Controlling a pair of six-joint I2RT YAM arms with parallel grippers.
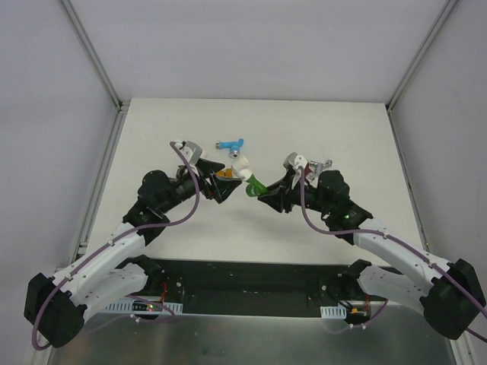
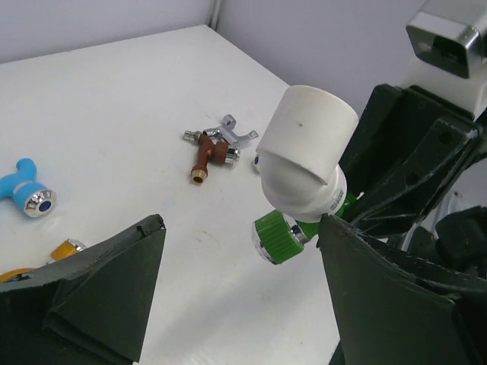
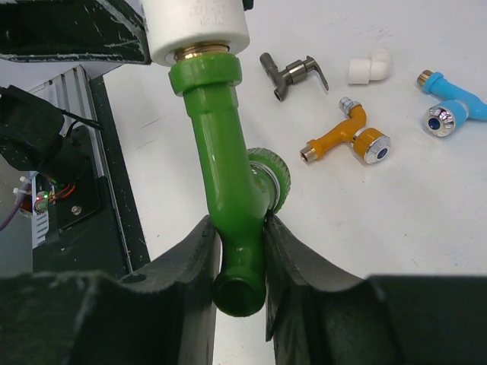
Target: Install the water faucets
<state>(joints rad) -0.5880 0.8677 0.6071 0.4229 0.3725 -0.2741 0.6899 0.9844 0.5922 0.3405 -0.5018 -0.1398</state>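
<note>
My right gripper is shut on the green faucet, holding it by the spout above the table. A white pipe fitting is on the faucet's threaded end. In the left wrist view the white fitting and the green knob hang between the wide-open jaws of my left gripper. Its right finger touches the fitting's lower edge; the left finger is well clear. From above, the green faucet and the fitting sit between the two grippers.
On the table lie a blue faucet, an orange faucet, a dark grey faucet, a loose white fitting, and a reddish-brown faucet beside a silver one. A black base plate runs along the near edge.
</note>
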